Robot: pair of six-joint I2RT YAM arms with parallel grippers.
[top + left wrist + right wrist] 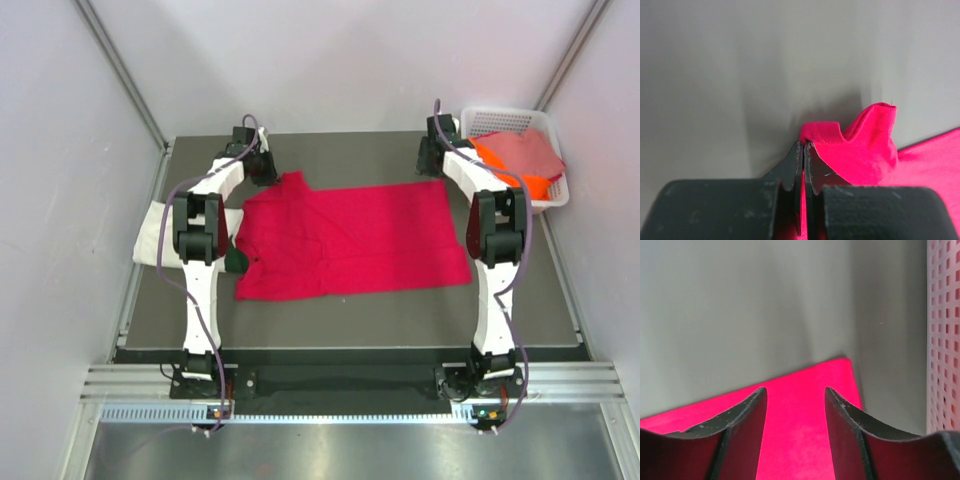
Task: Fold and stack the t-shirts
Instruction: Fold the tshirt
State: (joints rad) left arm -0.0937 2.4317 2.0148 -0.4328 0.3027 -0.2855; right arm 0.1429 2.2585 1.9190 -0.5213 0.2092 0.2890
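The crimson t-shirt [350,240] is spread on the tabletop [400,310]. A fold is gripped in the left jaws; the right jaws are held open above its corner.

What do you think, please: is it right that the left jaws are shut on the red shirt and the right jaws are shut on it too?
Not quite: the right jaws stand open at a corner of the red shirt, gripping nothing, as the right wrist view shows. The left jaws are shut on it.
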